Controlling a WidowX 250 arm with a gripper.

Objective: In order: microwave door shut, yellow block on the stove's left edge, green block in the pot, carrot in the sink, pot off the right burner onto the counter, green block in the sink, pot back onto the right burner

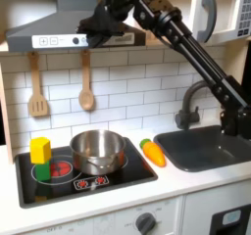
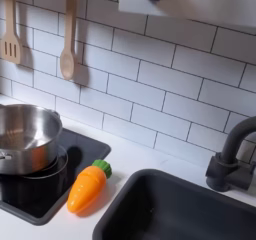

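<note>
Pincer point(image 1: 86, 29) jaws indistinct against hood point(image 1: 49, 33)

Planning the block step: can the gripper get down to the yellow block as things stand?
Probably yes. The yellow block sits uncovered on the green block at the stove's front left, nothing above it; the pot stands beside it, apart. The gripper is high by the hood.

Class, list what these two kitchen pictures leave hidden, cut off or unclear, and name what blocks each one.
- End effector, first exterior view: dark against the hood, so open or shut cannot be told.
- Microwave door, first exterior view: cut by the right edge and crossed by the arm; whether it is closed is unclear.
- Pot interior, both exterior views: the wall hides the bottom.
- Green block, first exterior view: only its top covered by the yellow block.
</note>
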